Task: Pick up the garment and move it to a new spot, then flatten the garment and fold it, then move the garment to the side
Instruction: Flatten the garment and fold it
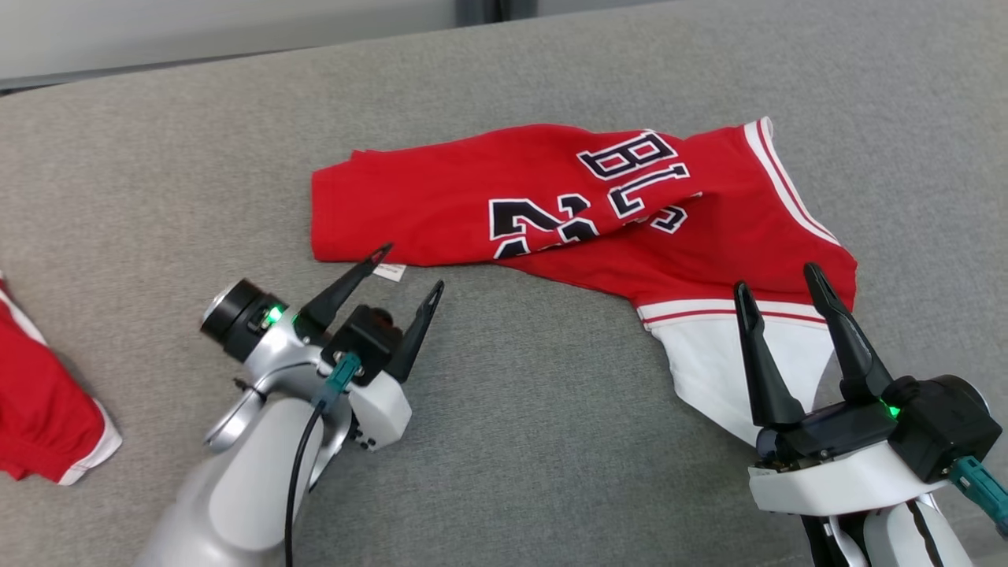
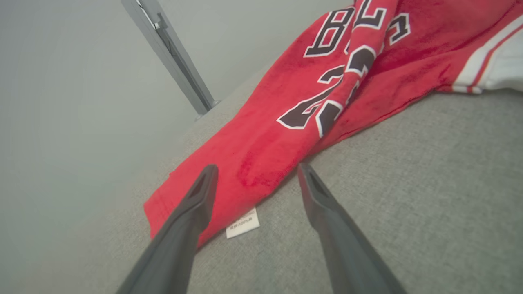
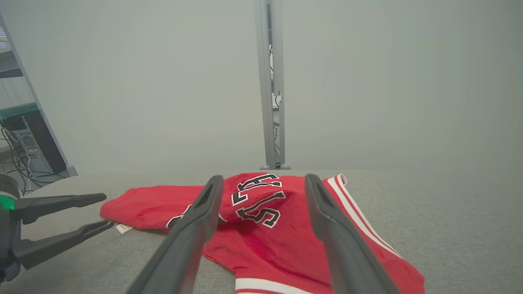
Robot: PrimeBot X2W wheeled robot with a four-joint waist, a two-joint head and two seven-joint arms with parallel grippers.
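Garment: a red jersey (image 1: 551,205) with black, white-edged letters and numbers and white stripes along one edge. It lies rumpled on the grey cloth surface (image 1: 551,441), from the middle of the head view out to the right. A fold runs across the lettering, so part of it is hidden.
Near right end of the garment: a red-and-white striped band with a white part below it, closest to the robot.
Label: a small white label (image 1: 390,272) sticks out from the garment's near left edge and lies flat on the grey cloth.
Left gripper: the left gripper (image 1: 411,268) has its fingers spread and nothing between them. One fingertip is at the garment's edge just beside the label and the other is over bare grey cloth. I cannot tell whether either tip touches.
Right gripper: the right gripper (image 1: 776,278) also has its fingers spread and holds nothing. Its tips point over the striped band and the red cloth. I cannot tell whether they touch the cloth.
Second garment: another red piece with white trim (image 1: 39,409) lies at the left edge of the head view, well apart from the jersey.
Behind: a grey metal post (image 3: 269,102) stands beyond the far edge of the surface, against a pale wall.
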